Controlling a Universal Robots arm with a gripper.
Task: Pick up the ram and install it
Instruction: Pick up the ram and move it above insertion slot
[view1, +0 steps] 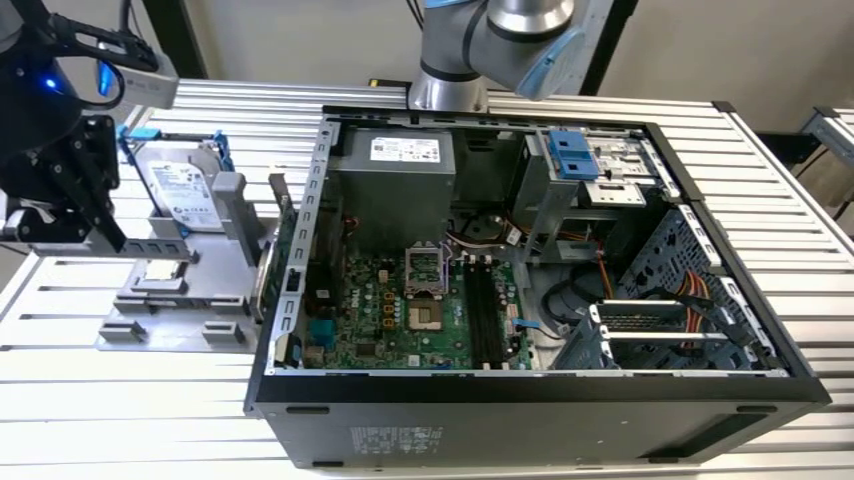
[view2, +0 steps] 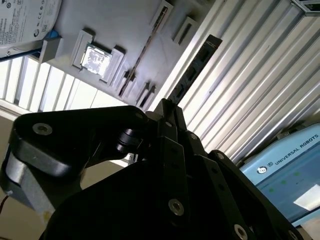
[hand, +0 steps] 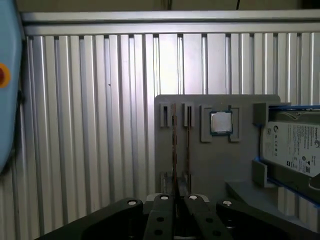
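An open computer case (view1: 534, 425) lies on its side across the middle of the exterior view, on a ribbed metal surface (view1: 134, 425). The case shows a green motherboard (view1: 387, 315) at centre and a grey power supply (view1: 400, 165) above it. The arm's (view1: 494, 40) silver and pale blue joint rises at the top centre of the frame.

At the left of the frame, just beside the case, a grey tray (view1: 174, 325) sits on the surface. A silver hard drive (view1: 180, 195) with blue rails rests at the tray's upper end.

The black hand (view2: 167, 107) hangs over the tray's left side at the left edge of the exterior view. In the second wrist view its fingers are pressed together, clamped on the middle of the ram (view2: 195, 67). The dark, narrow stick runs from the centre of that frame toward the upper right, with the ribbed surface behind it, to the right of the tray's narrow slots (view2: 145, 92).

In the first wrist view the closed fingertips sit at the bottom centre, in line with a slot in the tray. A small square silver processor (hand: 220, 122) lies in its tray pocket between the slots and the hard drive.
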